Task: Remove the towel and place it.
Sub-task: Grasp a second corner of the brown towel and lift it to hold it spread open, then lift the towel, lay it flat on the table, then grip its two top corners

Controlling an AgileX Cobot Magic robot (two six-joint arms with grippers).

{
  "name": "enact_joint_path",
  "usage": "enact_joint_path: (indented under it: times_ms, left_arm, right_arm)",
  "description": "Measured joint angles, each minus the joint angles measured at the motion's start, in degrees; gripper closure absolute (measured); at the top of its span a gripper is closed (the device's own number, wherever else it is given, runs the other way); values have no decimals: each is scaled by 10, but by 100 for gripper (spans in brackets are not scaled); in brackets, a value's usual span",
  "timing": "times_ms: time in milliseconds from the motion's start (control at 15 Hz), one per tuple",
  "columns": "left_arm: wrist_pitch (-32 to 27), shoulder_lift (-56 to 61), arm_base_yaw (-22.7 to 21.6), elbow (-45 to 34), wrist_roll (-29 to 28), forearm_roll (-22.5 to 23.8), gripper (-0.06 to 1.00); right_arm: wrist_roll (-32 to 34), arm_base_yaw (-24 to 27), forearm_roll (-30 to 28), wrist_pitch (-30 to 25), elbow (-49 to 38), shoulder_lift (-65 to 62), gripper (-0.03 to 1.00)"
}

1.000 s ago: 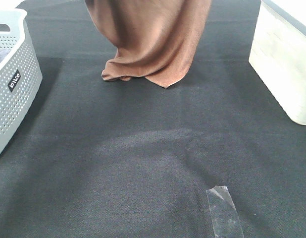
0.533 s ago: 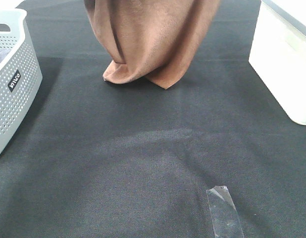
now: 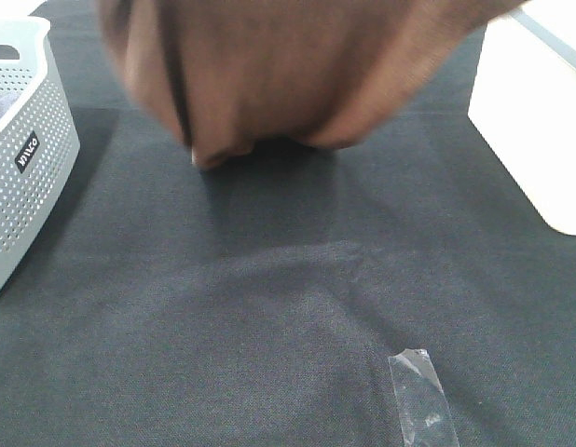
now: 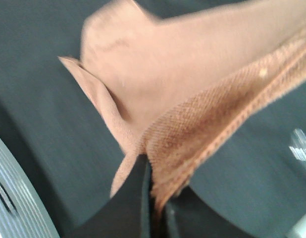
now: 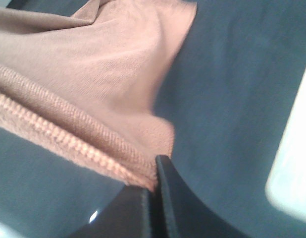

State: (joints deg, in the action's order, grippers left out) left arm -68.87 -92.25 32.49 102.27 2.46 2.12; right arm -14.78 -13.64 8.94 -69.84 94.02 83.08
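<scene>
The brown towel [image 3: 279, 74] hangs across the top of the exterior high view, blurred, its lower folds just touching the dark mat. Both grippers are out of that view, above its top edge. In the left wrist view my left gripper [image 4: 153, 198] is shut on a stitched edge of the towel [image 4: 202, 109]. In the right wrist view my right gripper [image 5: 154, 191] is shut on another stitched edge of the towel [image 5: 78, 84]. The towel is stretched between the two grippers above the mat.
A grey perforated laundry basket [image 3: 27, 140] stands at the left edge. A white bin [image 3: 540, 112] stands at the right. A strip of clear tape [image 3: 420, 396] lies on the dark mat [image 3: 288, 298] near the front.
The towel has spread wider and swung toward the camera, now blurred. Its lower corner has lifted and its folds reach less of the mat.
</scene>
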Motion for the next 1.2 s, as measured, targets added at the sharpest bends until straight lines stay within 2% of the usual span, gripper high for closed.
enact_joint_path:
  times_ms: [200,400,533,733,867,1133,1200]
  left_arm:
    - [18,108,13,-150,-15,-27,94]
    - [32,186,16,-260,-17,-73,94]
    - [37,223,16,-303,-17,-93,94]
    - [44,254,16,-357,-2,-155,94]
    - [48,276,17,-419,0,-182,94]
    - [61,305,17,-506,11,-238,94]
    - [61,305,17,-506,11,-238,94]
  right_arm:
    - [25,-3,29,1,-128,-97,97]
    - [49,-7,52,1,-231,-168,97]
    - [77,-7,66,3,-276,-212,97]
    - [122,-7,70,7,-350,-302,97]
    - [144,-7,84,7,-401,-350,97]
    - [172,-7,98,7,-473,-408,97]
    - [172,-7,98,7,-473,-408,97]
